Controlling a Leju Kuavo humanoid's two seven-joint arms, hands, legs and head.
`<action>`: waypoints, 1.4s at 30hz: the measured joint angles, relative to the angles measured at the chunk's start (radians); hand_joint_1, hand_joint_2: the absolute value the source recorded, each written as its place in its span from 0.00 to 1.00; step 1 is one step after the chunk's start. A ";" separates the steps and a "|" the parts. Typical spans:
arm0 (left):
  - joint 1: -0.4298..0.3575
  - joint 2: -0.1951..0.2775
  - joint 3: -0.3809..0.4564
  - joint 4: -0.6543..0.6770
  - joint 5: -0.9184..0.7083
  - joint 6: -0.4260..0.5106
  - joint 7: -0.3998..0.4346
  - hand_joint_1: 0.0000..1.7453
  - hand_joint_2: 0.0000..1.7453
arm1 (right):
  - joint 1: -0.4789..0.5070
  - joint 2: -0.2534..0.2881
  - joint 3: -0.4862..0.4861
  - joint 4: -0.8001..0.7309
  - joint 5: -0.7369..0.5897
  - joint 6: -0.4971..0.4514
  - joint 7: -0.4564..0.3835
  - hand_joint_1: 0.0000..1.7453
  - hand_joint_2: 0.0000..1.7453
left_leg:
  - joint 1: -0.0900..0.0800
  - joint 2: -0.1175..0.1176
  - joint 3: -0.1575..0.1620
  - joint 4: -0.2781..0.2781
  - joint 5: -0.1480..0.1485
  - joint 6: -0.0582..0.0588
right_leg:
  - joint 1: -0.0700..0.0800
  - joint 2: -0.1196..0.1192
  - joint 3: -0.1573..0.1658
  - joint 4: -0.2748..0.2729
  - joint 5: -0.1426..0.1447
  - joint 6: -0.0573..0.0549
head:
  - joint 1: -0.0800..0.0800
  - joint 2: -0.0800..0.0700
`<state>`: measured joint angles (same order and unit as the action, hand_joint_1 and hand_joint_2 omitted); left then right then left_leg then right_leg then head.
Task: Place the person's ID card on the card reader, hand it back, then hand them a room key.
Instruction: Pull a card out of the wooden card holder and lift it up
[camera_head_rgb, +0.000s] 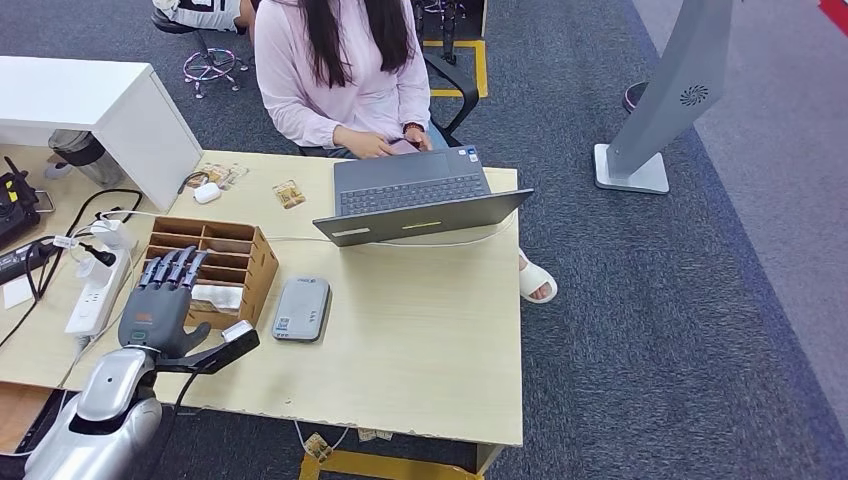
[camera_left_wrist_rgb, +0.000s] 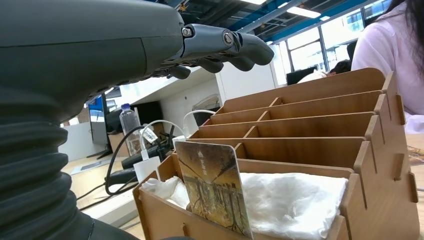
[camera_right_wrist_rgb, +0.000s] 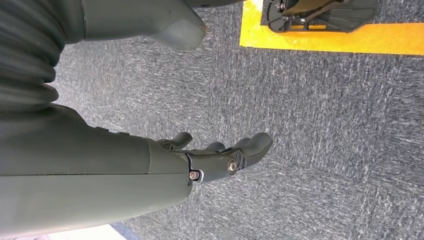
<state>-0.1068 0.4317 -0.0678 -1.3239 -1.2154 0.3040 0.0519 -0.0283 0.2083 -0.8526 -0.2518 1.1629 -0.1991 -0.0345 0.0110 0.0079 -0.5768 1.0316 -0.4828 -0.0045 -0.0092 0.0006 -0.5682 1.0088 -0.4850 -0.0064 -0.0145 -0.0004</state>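
Note:
My left hand (camera_head_rgb: 160, 305) hovers flat over the near compartment of a wooden organizer (camera_head_rgb: 220, 255), fingers (camera_left_wrist_rgb: 225, 45) stretched out and apart, thumb pointing toward the card reader; it holds nothing. A picture-printed key card (camera_left_wrist_rgb: 215, 187) stands upright in that compartment against white padding (camera_left_wrist_rgb: 295, 197). The grey card reader (camera_head_rgb: 302, 308) lies on the table just right of the organizer, nothing on it. The person (camera_head_rgb: 345, 70) sits across the table behind an open laptop (camera_head_rgb: 420, 195), hands together at the far edge. My right hand (camera_right_wrist_rgb: 150, 165) hangs over the carpet, fingers loosely spread, holding nothing.
A white power strip (camera_head_rgb: 95, 290) and black cables lie left of the organizer. A white earbud case (camera_head_rgb: 207, 192) and snack packets (camera_head_rgb: 288, 193) sit near the far edge. A white cabinet (camera_head_rgb: 110, 105) stands at the back left. A grey kiosk stand (camera_head_rgb: 660, 110) is on the floor, right.

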 joint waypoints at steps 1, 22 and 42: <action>-0.001 0.000 0.001 0.003 0.000 -0.001 0.000 0.00 1.00 | 0.000 0.000 0.000 0.000 0.000 0.000 0.000 0.00 1.00 | 0.000 0.000 0.000 0.000 0.000 0.000 | 0.000 0.000 0.000 0.000 0.000 0.000 | 0.000 0.000; -0.012 -0.005 0.005 0.057 0.034 0.027 -0.043 1.00 1.00 | -0.002 0.000 -0.002 0.000 0.010 0.002 -0.006 0.00 1.00 | 0.000 0.000 0.000 0.000 0.000 0.000 | 0.000 0.000 0.000 0.000 0.000 0.000 | 0.000 0.000; -0.015 -0.008 0.005 0.045 0.078 0.022 -0.081 1.00 1.00 | -0.004 0.000 -0.018 0.000 0.013 0.003 -0.008 0.00 1.00 | 0.000 0.000 0.000 0.000 0.000 0.000 | 0.000 0.000 0.000 0.000 0.000 0.000 | 0.000 0.000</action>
<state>-0.1216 0.4236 -0.0626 -1.2788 -1.1373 0.3264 -0.0292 -0.0328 0.2079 -0.8707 -0.2518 1.1760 -0.1961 -0.0423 0.0110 0.0080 -0.5768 1.0316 -0.4825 -0.0048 -0.0092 0.0007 -0.5681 1.0089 -0.4850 -0.0065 -0.0145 -0.0004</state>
